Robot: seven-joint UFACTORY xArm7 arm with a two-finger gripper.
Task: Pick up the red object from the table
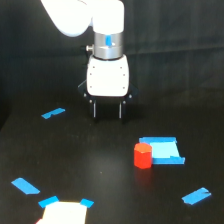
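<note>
White arm (85,17), blue-marked silver wrist, black-fingered claw (107,111).

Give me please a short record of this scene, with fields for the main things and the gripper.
target: red object, upright on the table
neighbour: flat blue piece, right beside the target on the exterior view's right
gripper: open, holding nothing, fingers pointing down
gripper versus target: off to the exterior view's left, apart
tape: blue strips scattered on the table

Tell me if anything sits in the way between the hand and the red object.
Nothing visible does. The hand hangs open above the table, and the red object stands lower and toward the exterior view's right, with only bare black surface between them. The blue square piece lies against the red object's far side, away from the hand.
</note>
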